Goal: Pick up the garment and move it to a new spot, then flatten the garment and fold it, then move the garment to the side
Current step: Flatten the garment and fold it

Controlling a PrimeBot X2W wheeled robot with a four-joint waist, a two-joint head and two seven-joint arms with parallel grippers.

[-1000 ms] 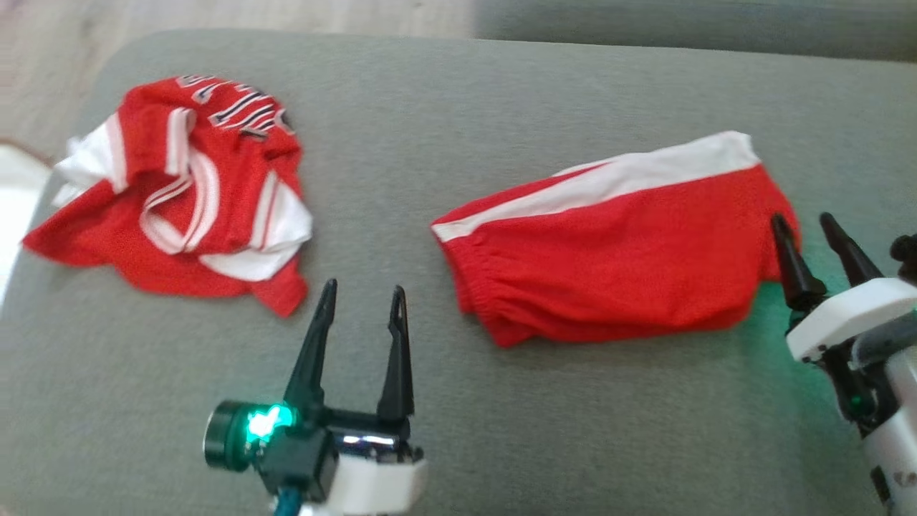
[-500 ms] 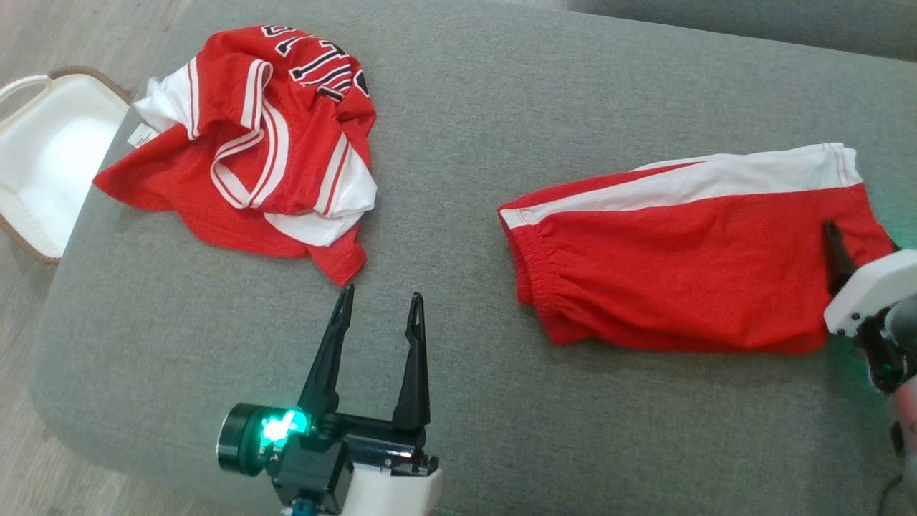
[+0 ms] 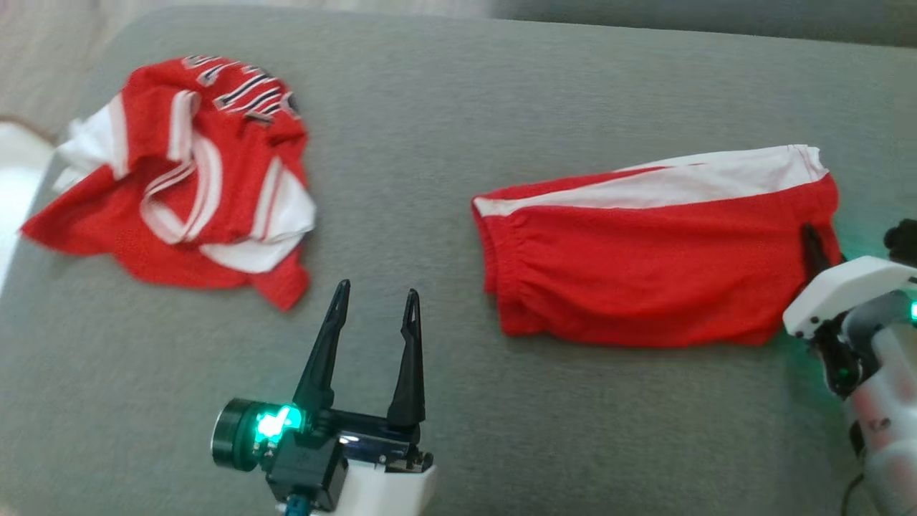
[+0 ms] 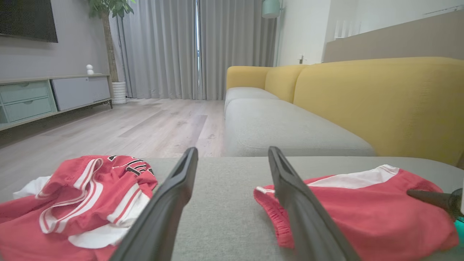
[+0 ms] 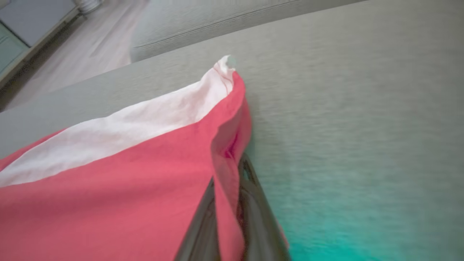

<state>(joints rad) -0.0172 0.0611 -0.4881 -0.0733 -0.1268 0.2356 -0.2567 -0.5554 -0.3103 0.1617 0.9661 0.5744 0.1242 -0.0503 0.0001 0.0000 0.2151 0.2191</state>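
In the head view, the red shorts (image 3: 645,279), with a white stripe along the far edge, lie folded flat on the right half of the grey cushion (image 3: 458,107), waistband toward the middle. The right gripper (image 3: 812,233) sits at the shorts' right edge, one dark finger lying over the red fabric. A crumpled red jersey (image 3: 179,186) with white trim lies well apart on the cushion's left side. The left gripper (image 3: 376,290) hangs over bare cushion between the two garments, its fingers spread wide and grasping nothing. In the left wrist view, that arm's two fingers (image 4: 174,195) stand apart, the jersey to their left and the shorts to their right, and the other arm's dark fingertip rests against the shorts' far end. Behind are a yellow sofa (image 4: 380,101), a wooden floor (image 4: 127,127), grey curtains (image 4: 163,47) and a low cabinet (image 4: 36,98). In the right wrist view, the right arm's fingers (image 5: 253,203) are clenched together on a fold of the shorts' edge, with red cloth pinched between them, and the white stripe runs up to the corner beyond.
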